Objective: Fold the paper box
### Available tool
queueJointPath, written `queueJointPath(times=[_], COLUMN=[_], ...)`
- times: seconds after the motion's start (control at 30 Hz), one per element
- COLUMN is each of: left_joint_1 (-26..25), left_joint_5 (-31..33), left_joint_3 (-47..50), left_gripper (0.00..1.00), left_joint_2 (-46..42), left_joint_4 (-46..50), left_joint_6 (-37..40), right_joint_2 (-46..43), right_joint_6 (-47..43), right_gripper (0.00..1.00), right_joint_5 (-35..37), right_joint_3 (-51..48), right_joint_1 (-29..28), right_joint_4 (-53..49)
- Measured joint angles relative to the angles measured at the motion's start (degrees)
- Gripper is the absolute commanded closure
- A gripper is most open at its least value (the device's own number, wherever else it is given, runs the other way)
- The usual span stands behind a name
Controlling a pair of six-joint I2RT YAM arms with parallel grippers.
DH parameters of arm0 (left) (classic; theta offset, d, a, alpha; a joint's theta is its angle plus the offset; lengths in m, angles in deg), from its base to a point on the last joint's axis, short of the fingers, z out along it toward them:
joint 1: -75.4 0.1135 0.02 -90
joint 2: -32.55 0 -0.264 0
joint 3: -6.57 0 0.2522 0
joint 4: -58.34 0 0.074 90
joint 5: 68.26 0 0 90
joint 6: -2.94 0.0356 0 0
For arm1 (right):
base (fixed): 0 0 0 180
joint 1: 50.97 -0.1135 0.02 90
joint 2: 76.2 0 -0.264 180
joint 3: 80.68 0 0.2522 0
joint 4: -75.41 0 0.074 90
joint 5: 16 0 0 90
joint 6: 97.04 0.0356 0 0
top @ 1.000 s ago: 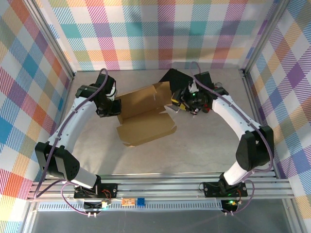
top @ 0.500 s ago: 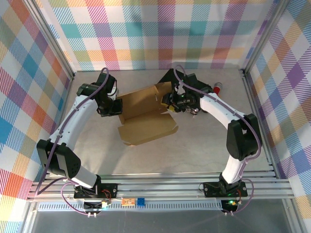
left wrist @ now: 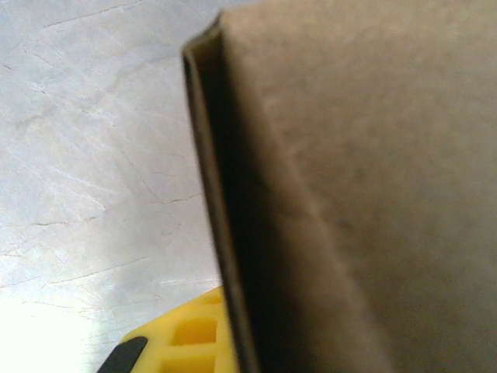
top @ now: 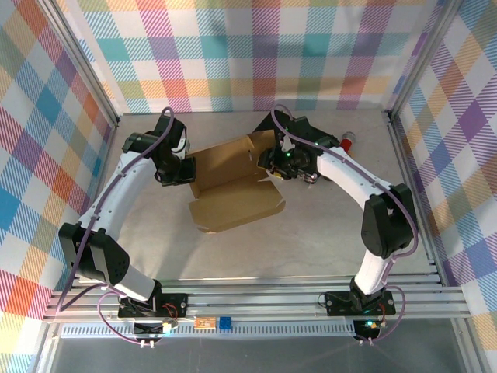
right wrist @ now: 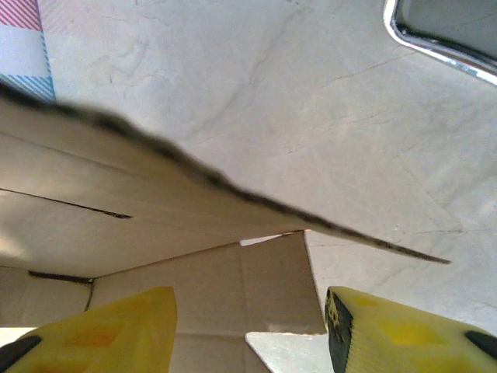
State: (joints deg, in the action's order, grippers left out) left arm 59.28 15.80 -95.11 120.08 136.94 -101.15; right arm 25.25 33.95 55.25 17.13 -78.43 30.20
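The paper box (top: 233,186) is a brown cardboard sheet, partly folded, lying mid-table with its back panel and side flaps raised. My left gripper (top: 182,172) is shut on the box's left wall. In the left wrist view that wall's edge (left wrist: 225,233) runs right beside my one visible yellow finger (left wrist: 175,342). My right gripper (top: 273,165) is at the box's right end. In the right wrist view its yellow fingers (right wrist: 101,330) stand apart, a cardboard flap (right wrist: 272,287) lies between them, and the raised panel (right wrist: 116,210) crosses above.
A black case (top: 273,126) lies behind the box at the back of the table; its metal-edged corner (right wrist: 443,39) shows in the right wrist view. A small red object (top: 347,141) lies at the back right. Checked walls and metal posts enclose the table.
My right arm has swung left toward the box's right end, uncovering the red object. Its jaws have opened a little wider. The left arm and the box have stayed put.
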Motion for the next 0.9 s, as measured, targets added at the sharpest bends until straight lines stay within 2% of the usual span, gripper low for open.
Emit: queueJointPath(times=[0.2, 0.33, 0.43, 0.67, 0.9], left_joint_1=[0.00, 0.00, 0.00, 0.00, 0.00], left_joint_5=[-0.02, 0.15, 0.28, 0.17, -0.33], left_joint_3=[-0.52, -0.55, -0.55, -0.55, -0.55], left_gripper=[1.00, 1.00, 1.00, 1.00, 1.00], left_joint_2=[0.15, 0.15, 0.15, 0.15, 0.15], left_joint_4=[-0.02, 0.44, 1.09, 1.01, 1.01], left_joint_6=[0.00, 0.00, -0.02, 0.00, -0.02], right_joint_2=[0.81, 2.38, 2.99, 3.08, 4.68], right_joint_6=[-1.18, -1.18, -1.22, -2.99, -5.07], right_gripper=[0.47, 0.55, 0.57, 0.57, 0.58], right_joint_5=[0.83, 1.16, 1.29, 1.84, 1.70], right_joint_3=[0.33, 0.74, 2.21, 8.28, 9.90], right_joint_1=[-0.83, -1.90, -2.21, -4.28, -6.36], right_joint_4=[-1.03, -1.05, -1.51, -2.58, -3.39])
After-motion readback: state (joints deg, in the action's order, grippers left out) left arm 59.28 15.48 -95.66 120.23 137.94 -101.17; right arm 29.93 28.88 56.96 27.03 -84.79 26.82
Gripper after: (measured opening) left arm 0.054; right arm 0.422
